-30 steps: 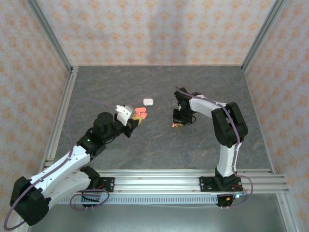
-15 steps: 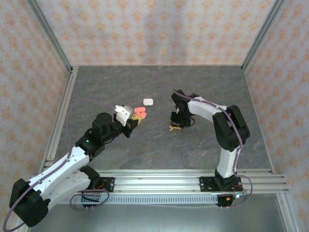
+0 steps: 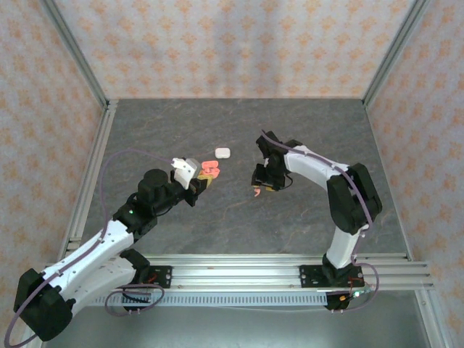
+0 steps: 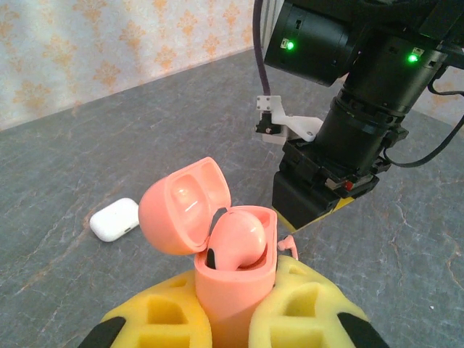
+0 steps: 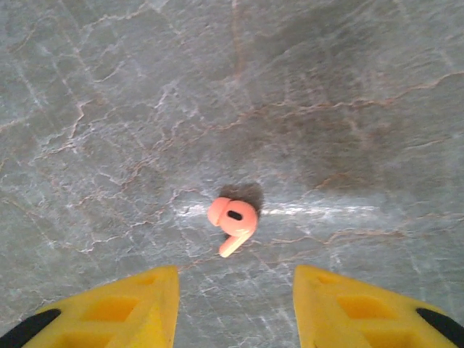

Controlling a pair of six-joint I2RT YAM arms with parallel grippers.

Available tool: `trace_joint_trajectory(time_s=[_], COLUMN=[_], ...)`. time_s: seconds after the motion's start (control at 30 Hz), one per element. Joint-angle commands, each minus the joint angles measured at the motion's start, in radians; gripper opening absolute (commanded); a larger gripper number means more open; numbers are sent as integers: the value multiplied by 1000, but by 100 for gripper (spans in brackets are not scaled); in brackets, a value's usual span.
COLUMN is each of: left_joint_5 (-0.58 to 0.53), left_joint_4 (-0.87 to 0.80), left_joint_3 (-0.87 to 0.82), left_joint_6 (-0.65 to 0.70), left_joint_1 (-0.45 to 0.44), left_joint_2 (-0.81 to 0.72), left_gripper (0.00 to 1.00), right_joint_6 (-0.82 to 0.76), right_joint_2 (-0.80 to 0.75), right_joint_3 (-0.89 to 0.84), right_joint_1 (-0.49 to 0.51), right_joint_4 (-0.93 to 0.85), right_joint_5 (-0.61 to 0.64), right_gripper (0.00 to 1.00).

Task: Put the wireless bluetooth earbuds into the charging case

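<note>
Above a pink earbud (image 5: pixel 232 219) right jaws gape wide; left jaws clamp the case (image 4: pixel 233 293).

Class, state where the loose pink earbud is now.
In the right wrist view, the pink earbud lies on the grey table just ahead of the open right gripper, untouched, right of the pink case held in the left gripper.

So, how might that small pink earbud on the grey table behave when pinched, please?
The small glossy pink plastic earbud probably weighs almost nothing, being tiny. Its rounded bulb and smooth surface could let it slip from a pinch or roll. Its short stem looks stiff, likely limiting rolling.
</note>
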Motion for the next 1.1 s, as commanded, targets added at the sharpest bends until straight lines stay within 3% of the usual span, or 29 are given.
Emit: trace_joint_trajectory(time_s=[0.0,0.37,1.07], left_joint_5=[-1,-15,-18], left_joint_4=[-6,-10,-11], left_joint_3=[16,11,11], left_joint_6=[10,12,17], left_joint_1=[4,5,5], left_joint_2=[-16,-29,-20], left_gripper=[0,0,0], right_joint_6=[16,-12,-65], right_joint_2=[41,134,170], right_joint_3=[14,51,114], right_joint_1=[14,14,15], right_joint_4=[16,19,-28], right_joint_5=[-7,3,-12], right_gripper=[47,42,21])
